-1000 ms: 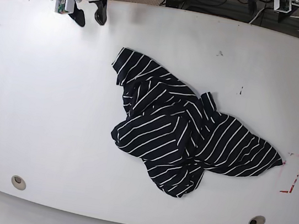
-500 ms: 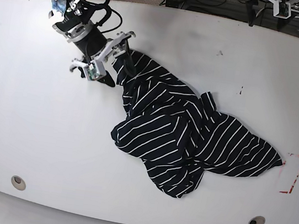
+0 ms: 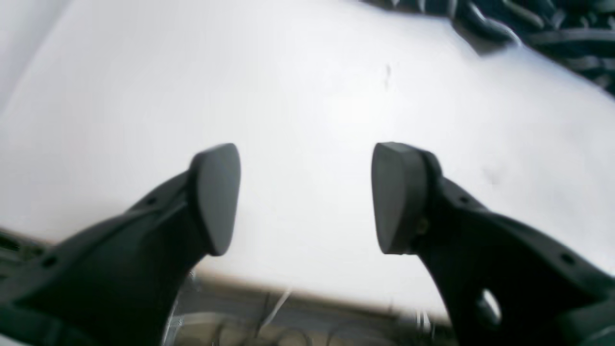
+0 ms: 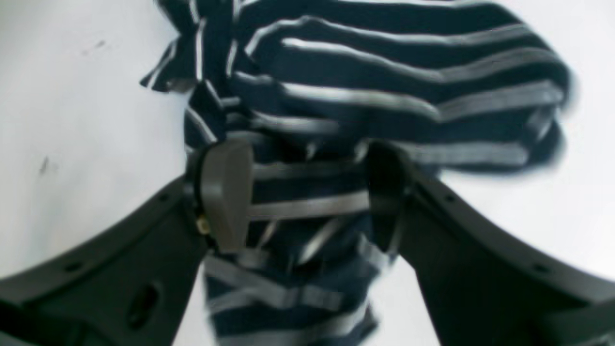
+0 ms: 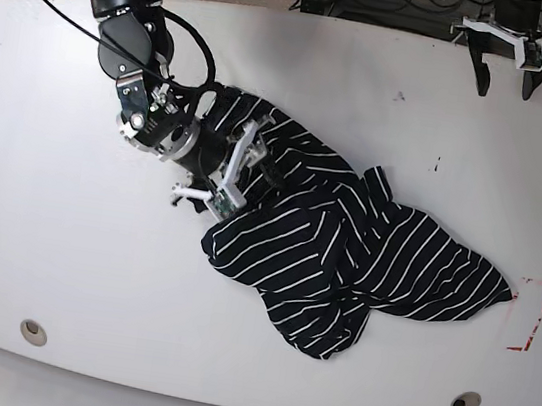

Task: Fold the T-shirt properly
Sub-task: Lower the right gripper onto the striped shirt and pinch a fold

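bench (image 5: 42, 181): white, wide; it carries the whole scene, with a red corner mark (image 5: 533, 316) near one edge.
t-shirt (image 5: 346, 244): crumpled in a dark striped heap across the middle of the bench, nothing folded yet; one end reaches almost to the red mark.
right arm change: a second ago it hung at the far edge of the bench, well apart from the cloth; now it has swept down and in, and lies over the shirt's upper end.
right end effector (image 4: 307, 192): fingers (image 4: 226, 192) apart, with striped cloth below them; the pads do not press it yet.
left end effector (image 5: 505, 64): now further in from the far bench edge, fingers (image 3: 216, 197) spread over bare white, holding nothing, well apart from the shirt.
meaning: judged as the start of a first grasp, likely to pull the heap open before any fold.
hidden: the arm covers the shirt's top edge in the base view; collar and sleeves cannot be told apart.
blur: the right wrist view is smeared, so seams are unreadable.
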